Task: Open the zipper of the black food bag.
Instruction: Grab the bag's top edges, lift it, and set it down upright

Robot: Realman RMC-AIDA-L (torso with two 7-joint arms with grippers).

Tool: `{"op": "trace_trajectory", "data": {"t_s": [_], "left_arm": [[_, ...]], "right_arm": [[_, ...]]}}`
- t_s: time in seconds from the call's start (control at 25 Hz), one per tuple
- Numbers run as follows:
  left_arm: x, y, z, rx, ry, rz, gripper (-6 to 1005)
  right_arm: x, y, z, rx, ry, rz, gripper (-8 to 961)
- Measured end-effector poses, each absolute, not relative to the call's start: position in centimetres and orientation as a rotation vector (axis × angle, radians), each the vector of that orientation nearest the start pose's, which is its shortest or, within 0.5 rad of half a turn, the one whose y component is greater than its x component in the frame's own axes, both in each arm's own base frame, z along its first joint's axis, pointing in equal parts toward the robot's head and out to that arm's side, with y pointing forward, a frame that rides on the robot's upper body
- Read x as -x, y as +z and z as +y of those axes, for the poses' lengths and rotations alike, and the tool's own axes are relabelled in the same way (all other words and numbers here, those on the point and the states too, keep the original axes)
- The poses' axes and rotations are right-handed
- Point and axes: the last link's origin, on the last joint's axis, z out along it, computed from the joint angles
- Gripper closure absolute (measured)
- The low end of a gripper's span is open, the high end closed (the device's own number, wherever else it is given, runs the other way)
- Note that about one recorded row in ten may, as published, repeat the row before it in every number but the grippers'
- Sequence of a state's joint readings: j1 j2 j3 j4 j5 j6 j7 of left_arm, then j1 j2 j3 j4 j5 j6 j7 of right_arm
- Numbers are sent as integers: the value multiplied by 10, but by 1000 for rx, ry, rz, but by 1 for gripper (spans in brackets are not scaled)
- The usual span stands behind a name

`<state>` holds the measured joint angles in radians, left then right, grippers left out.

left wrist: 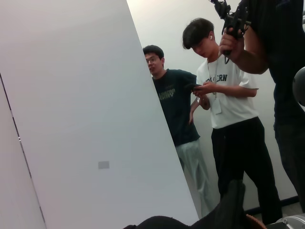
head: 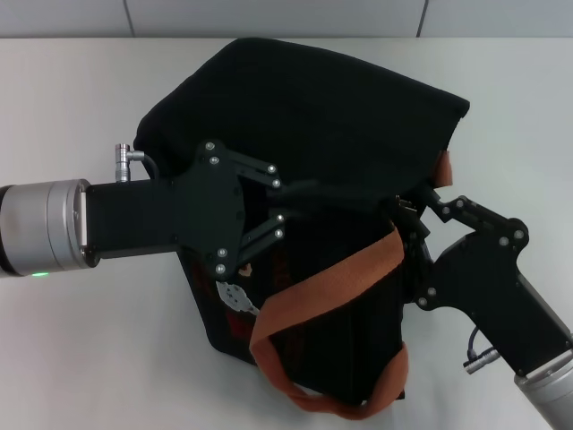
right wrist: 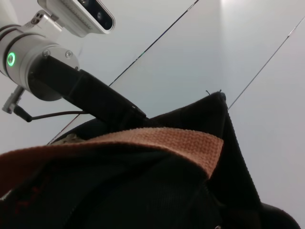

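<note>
Both claws press on the black food bag (head: 313, 116) from opposite sides. Reaching in from the left, the left claw (head: 300, 208) has its dark fingers laid across the bag's middle; whether they pinch the fabric or stand apart cannot be told, black on black. The right claw (head: 410, 215) comes from the near right and meets the bag's right edge, where a small metal glint shows at its tip, probably the zipper pull, though this is unclear, as is its grip.

The bag lies slumped on the white surface (head: 72, 349), its upper fabric bunched toward the far side. One orange-brown handle (head: 322, 287) loops across its near half and curls down to the near edge. A small pale patch (head: 235, 297) shows on the bag's left side, just below the left claw's body; red marks sit near it but cannot be read. In the left wrist view, people stand in the background, and one white T-shirt (left wrist: 228, 90) carries partly hidden letters.
</note>
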<state>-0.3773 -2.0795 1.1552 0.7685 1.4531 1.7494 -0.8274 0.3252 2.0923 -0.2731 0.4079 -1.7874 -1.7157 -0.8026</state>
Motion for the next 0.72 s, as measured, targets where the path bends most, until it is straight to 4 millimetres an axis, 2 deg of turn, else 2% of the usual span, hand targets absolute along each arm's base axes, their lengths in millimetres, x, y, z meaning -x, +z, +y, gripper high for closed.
{"op": "trace_trajectory", "data": {"t_s": [0.24,0.72], "left_arm": [[205,-7,279,2678,-1115,378,900],[204,-7,279,2673,-1121,378,899]], "right_arm": [[-243,-88,194,1816,686,-473,839],[-240,-93,196,1843,690,-484,909]]}}
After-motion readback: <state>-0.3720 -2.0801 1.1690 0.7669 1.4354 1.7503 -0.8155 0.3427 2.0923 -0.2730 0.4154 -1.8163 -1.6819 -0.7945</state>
